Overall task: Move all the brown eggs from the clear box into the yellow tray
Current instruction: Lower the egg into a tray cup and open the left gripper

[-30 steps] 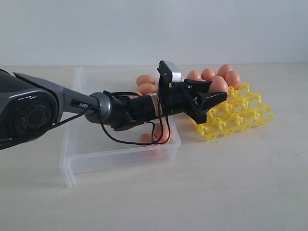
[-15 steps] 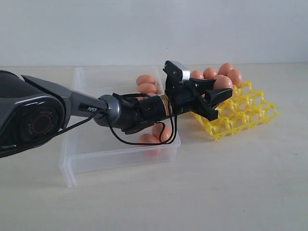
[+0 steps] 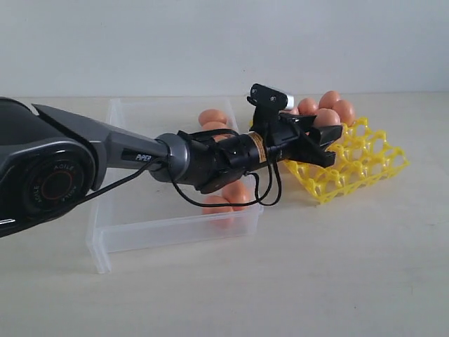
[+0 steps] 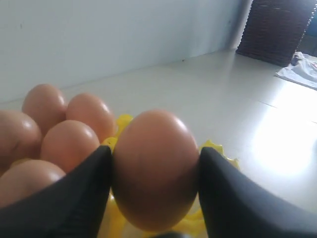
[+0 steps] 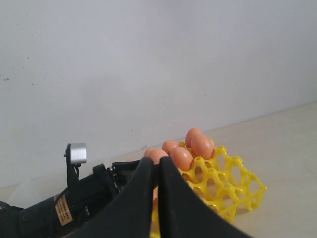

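My left gripper (image 3: pixel 330 144) is clamped on one brown egg (image 4: pixel 156 168). In the wrist view both black fingers (image 4: pixel 74 198) press against its flanks, with the jaws spread wide to fit it. The egg hangs over the yellow tray (image 3: pixel 368 168), on the side nearest the clear box (image 3: pixel 140 228) (I cannot tell whether its underside touches a cup yet).

Several eggs (image 4: pixel 69 144) are already seated in the tray's far cups. They crowd just beside the held one, so there is little room on that flank.

The left arm (image 3: pixel 203 158) stretches low across the box, and its cable loops down over the near wall. A few eggs (image 3: pixel 217 203) lie in the box, some half hidden under the arm and others at the far wall.

My right gripper (image 5: pixel 157 163) has its fingers pressed together on nothing and points toward the tray from well apart. Everything rests on a pale table (image 3: pixel 351 274).
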`<state>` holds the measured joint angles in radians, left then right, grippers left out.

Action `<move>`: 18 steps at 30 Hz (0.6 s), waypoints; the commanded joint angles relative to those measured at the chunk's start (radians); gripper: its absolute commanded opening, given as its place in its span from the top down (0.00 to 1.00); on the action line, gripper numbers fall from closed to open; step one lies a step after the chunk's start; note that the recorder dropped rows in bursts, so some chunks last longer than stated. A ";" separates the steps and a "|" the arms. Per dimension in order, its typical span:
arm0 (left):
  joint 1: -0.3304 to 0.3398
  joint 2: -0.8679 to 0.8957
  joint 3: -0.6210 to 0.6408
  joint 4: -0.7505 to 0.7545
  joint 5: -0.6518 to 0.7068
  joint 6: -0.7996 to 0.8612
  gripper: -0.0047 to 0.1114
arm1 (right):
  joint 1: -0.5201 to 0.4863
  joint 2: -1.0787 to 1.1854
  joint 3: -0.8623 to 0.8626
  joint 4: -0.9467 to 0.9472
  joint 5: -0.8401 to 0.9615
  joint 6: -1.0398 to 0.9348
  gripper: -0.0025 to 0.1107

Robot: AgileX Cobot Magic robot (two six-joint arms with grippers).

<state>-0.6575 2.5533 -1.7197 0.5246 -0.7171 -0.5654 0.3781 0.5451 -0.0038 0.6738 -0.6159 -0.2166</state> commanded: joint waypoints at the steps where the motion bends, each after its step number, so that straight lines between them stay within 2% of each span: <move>1: -0.021 -0.004 -0.003 -0.035 0.075 -0.139 0.93 | 0.000 0.003 0.004 -0.002 -0.003 -0.002 0.98; 5: -0.029 -0.004 -0.008 -0.039 0.085 -0.066 0.93 | 0.000 0.003 0.004 -0.002 -0.003 -0.002 0.98; 9: -0.028 -0.004 -0.008 -0.043 0.094 -0.061 0.93 | 0.000 0.003 0.004 -0.002 -0.003 -0.002 0.98; 15: -0.033 -0.027 -0.008 -0.055 0.227 0.007 0.93 | 0.000 0.003 0.004 -0.002 -0.003 -0.002 0.98; 18: -0.041 -0.042 -0.008 -0.055 0.203 0.027 0.93 | 0.000 0.003 0.004 -0.002 -0.003 -0.002 0.98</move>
<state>-0.6832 2.5235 -1.7307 0.4748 -0.5445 -0.5623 0.3781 0.5451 -0.0038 0.6738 -0.6159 -0.2166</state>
